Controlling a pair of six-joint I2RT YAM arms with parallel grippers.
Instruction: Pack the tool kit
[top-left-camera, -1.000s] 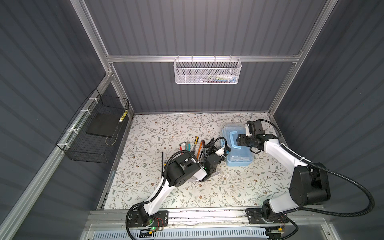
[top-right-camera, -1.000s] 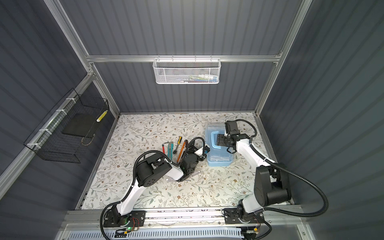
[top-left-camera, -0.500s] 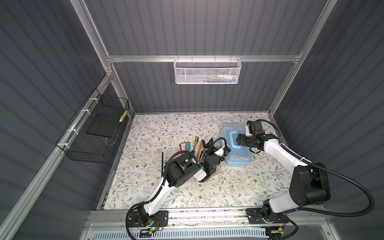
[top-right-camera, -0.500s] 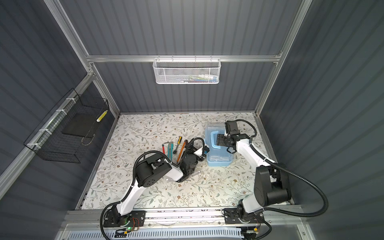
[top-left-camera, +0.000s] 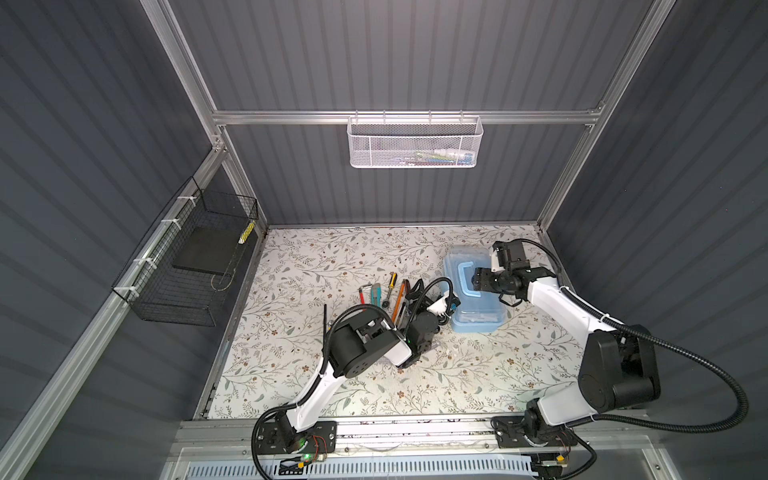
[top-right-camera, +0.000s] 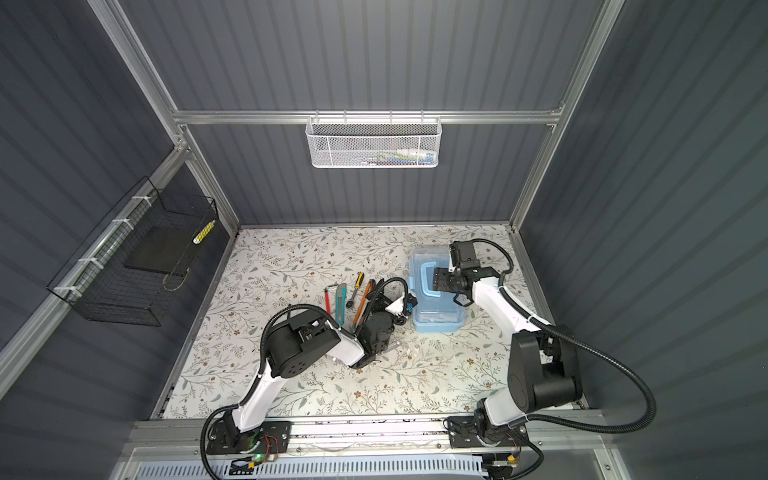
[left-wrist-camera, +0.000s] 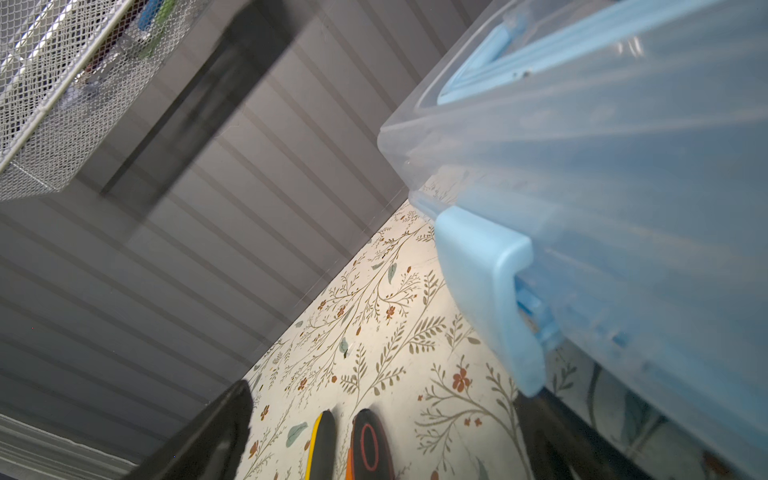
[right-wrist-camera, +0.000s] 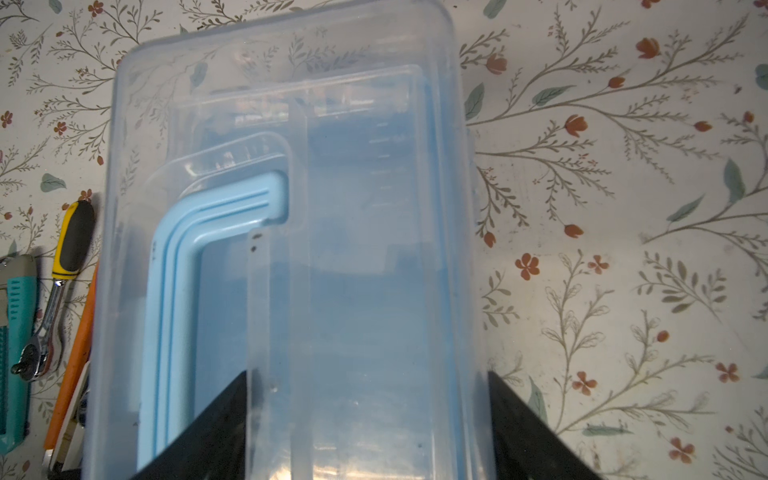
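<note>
On the floral surface (top-left-camera: 311, 266) inside grey ribbed walls (top-left-camera: 395, 62), the box (top-left-camera: 473, 299) sits lid-on right of centre beside a row of tools (top-left-camera: 386, 291), left fingers (left-wrist-camera: 208, 440) spread by its latch (left-wrist-camera: 486, 291), right fingers (right-wrist-camera: 199, 440) closed on the box (right-wrist-camera: 353, 249)

Dark grey ribbed walls (top-left-camera: 415, 54) enclose the cell, braced by aluminium framing (top-left-camera: 291, 117). A white mesh basket (top-left-camera: 415, 145) hangs above the surface's far edge, a black wire basket (top-left-camera: 187, 266) beside its left edge. The surface (top-left-camera: 311, 257) is floral-printed and evenly lit.
</note>
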